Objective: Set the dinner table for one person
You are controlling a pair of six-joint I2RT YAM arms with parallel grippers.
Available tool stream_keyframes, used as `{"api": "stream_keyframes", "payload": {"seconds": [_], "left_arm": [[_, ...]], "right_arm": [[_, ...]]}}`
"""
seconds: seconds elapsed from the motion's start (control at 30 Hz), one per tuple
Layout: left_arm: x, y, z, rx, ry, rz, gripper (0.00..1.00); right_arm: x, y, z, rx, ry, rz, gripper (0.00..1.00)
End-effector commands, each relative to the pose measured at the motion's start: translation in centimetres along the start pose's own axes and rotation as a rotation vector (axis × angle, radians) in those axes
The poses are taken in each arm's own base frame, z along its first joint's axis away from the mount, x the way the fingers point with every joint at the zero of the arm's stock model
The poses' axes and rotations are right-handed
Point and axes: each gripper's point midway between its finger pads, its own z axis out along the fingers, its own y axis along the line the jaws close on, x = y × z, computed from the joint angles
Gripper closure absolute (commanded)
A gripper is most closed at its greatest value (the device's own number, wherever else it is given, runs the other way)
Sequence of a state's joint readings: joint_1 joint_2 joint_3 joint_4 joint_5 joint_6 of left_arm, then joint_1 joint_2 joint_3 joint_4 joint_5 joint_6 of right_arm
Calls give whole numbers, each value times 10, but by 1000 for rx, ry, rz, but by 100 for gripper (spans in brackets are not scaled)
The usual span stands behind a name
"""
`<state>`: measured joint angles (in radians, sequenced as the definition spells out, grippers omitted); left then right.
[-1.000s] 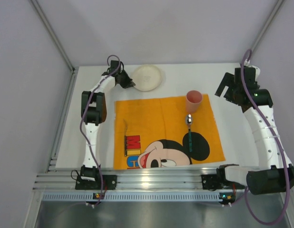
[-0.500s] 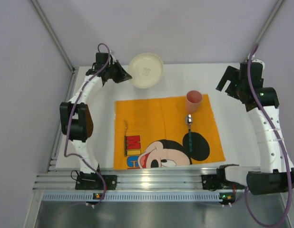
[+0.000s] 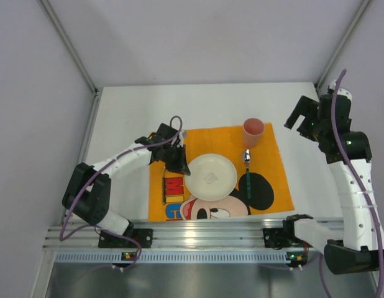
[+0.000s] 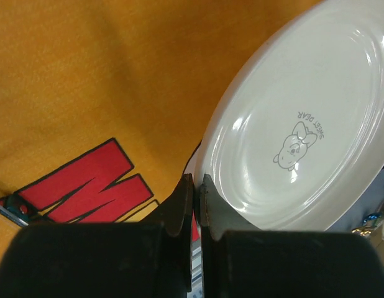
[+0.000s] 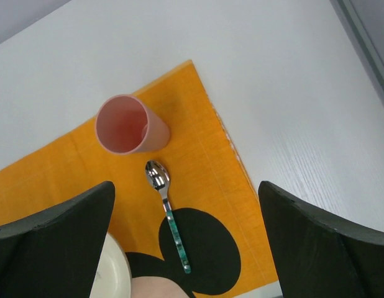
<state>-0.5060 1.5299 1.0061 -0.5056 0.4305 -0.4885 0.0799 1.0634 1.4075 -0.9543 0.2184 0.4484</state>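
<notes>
Pinching the left rim of the round cream plate (image 4: 304, 124), my left gripper (image 4: 193, 186) holds it mid-frame over the orange cartoon cloth mat (image 3: 273, 155) on the plain white dinner table (image 3: 130, 112), judged its proper place. My right gripper (image 3: 302, 119) hangs spread, frame right. The left wrist view shows the pinch; the right wrist view shows that spread.

"SWEET DEAR" on white plate (image 4: 316, 74)
</notes>
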Motion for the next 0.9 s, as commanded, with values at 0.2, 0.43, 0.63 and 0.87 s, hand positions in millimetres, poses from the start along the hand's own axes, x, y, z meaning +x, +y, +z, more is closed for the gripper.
{"api": "stream_keyframes", "payload": {"seconds": [0.2,0.43,0.63,0.87], "left_arm": [[-5,23,1,-172,-103,41,100],[-26,28,9,-222,-112,89,20],[-62,-1,-33,-217,-253,133,1],[-136,50,-170,-589,-819,187,1]], "right_arm": [[12,-22,-29,31,-28,16,0],[22,-27,-37,28,-18,22,0],[19,-11,-48,-83,-36,-2,0],[18,34,-64,-354,-38,-23,0]]}}
